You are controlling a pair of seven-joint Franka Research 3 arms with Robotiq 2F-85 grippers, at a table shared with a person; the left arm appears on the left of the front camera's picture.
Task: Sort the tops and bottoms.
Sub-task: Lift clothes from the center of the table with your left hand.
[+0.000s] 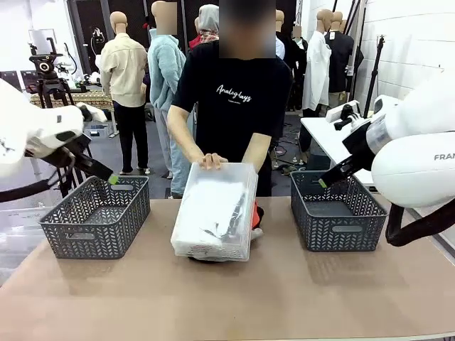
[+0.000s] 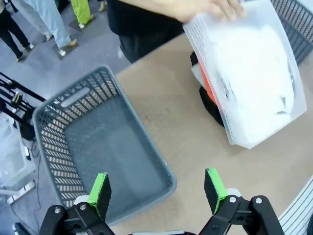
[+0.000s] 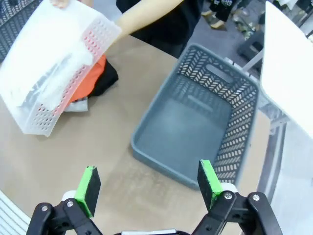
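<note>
My left claw (image 2: 157,188): agape, empty
My right claw (image 3: 148,183): agape, empty
Translucent white plastic bin (image 1: 213,209): tipped, by worktop's (image 1: 284,298) far edge

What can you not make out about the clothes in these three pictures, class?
- Front view: the tipped white bin covers most of the clothes pile, so the garments cannot be counted.
- Right wrist view: edges of orange cloth and black cloth stick out; top or bottom, cannot tell.
- Left wrist view: whatever lies behind the bin's cloudy wall is blurred.
</note>
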